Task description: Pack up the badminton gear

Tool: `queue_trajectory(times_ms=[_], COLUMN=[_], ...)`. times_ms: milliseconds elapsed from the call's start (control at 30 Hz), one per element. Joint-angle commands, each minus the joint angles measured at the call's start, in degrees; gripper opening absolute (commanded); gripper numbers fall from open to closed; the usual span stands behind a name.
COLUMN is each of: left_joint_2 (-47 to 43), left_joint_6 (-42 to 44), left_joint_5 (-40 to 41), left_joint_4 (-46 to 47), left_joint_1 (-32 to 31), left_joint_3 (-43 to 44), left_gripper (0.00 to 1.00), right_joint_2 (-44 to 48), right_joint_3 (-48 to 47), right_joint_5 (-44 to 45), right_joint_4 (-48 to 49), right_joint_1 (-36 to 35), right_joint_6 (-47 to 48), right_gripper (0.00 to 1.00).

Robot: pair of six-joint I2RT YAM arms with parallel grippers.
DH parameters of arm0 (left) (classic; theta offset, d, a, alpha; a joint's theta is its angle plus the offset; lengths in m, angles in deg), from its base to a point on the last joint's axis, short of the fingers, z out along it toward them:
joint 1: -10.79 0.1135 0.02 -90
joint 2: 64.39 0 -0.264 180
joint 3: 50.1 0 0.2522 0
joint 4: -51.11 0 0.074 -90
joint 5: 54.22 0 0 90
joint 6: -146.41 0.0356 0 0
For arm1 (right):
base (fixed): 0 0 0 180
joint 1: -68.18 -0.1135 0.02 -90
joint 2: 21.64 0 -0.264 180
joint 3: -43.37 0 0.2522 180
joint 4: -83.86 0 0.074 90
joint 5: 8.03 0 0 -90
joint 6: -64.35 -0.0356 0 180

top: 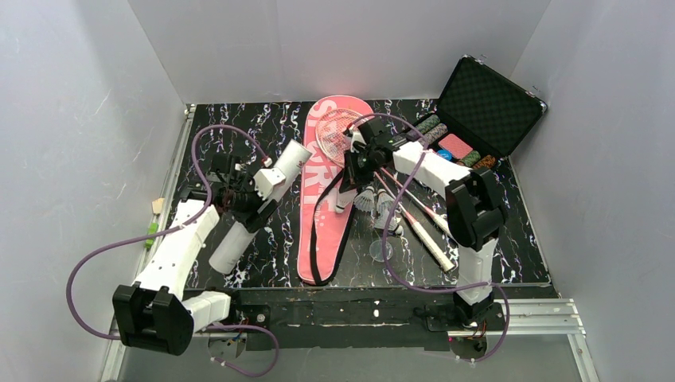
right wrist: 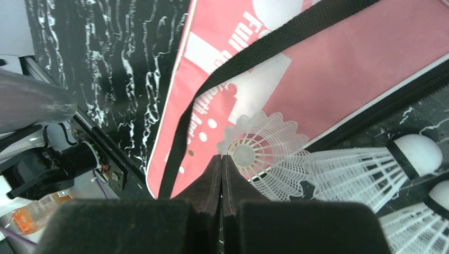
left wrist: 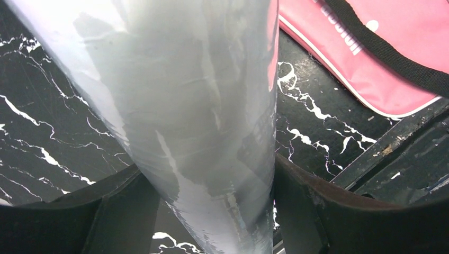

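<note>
Left claw [left wrist: 217, 203]: we see it clamped on the white tube [left wrist: 201, 106], with one black finger against each side.
White tube: it runs on past the left claw at both ends, slanting over the marbled surface [top: 517, 227].
Right claw [right wrist: 221, 161]: its fingers are pressed together, pinching the skirt rim of a shuttlecock [right wrist: 265, 143]. The shuttlecock's open end faces the wrist camera.
Other shuttlecocks: two more [right wrist: 360, 164] [right wrist: 418, 222] lie just beside the right claw, on the dark surface.
Pink bag [right wrist: 344, 79]: it lies directly under the right claw, and its black strap [right wrist: 254, 53] runs along it. It lies between the two claws.
Rackets [top: 426, 237]: their heads rest on the bag's far end beyond the right claw, and their handles point toward the arm bases.
Chip case [top: 485, 99]: it stands open, well beyond the right claw at the far corner.
</note>
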Motion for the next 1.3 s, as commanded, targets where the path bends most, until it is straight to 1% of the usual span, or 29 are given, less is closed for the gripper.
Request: queue_trajectory(times_ms=[0, 67, 133, 200, 300, 367, 500, 567, 733, 867, 1267], left_joint_2=[-4.2, -6.3, -9.6, -13.1, -18.0, -20.0, -20.5, -20.0, -20.1, -20.2, -20.6], left_joint_6=[4.4, 7.5, 11.6, 18.2, 24.6, 26.6, 26.0, 25.3, 25.4, 24.8, 24.7], left_joint_5=[-4.7, -6.9, -9.4, -12.2, -14.4, -15.1, -16.3, -17.1, -19.8, -20.3, -21.4], left_joint_4=[0.9, 0.6, 0.0, -1.9, -3.8, -4.2, -3.8, -3.6, -3.2, -2.3, -1.8], left_joint_1=[-0.2, -0.2, -0.3, -0.3, -0.4, -0.5, -0.5, -0.5, -0.5, -0.5, -0.4], left_joint_3=[-1.6, -3.1, -4.9, -6.9, -9.6, -10.6, -10.6, -10.2, -9.6, -9.5, -9.7], left_gripper=[0.59, 0.59, 0.61, 0.64, 0.66, 0.67, 0.67, 0.66, 0.66, 0.66, 0.65], right_joint_2=[9.4, 13.7, 18.5, 23.6, 31.4, 36.1, 42.6, 43.8, 45.3, 45.3, 41.5], right_joint_3=[-0.5, -0.3, -0.2, 0.0, 0.5, 2.1, 6.0, 6.5, 7.9, 8.4, 7.3], right_joint_5=[-0.3, 1.0, 4.1, 6.3, 8.7, 9.4, 7.6, 7.3, 11.4, 13.5, 14.6], right_joint_4=[-0.3, -0.4, -1.3, -1.5, -1.5, 0.2, 6.3, 7.2, 8.9, 10.1, 12.6], right_joint_1=[-0.1, -0.1, -0.1, -0.1, -0.1, -0.1, -0.8, -2.1, -7.8, -11.3, -16.9], right_joint_6=[-0.2, -1.1, -1.8, -2.5, -4.3, -6.3, -11.1, -12.7, -13.6, -14.4, -15.3], right_gripper=[0.01, 0.01, 0.01, 0.01, 0.01, 0.01, 0.01, 0.01, 0.01, 0.01, 0.01])
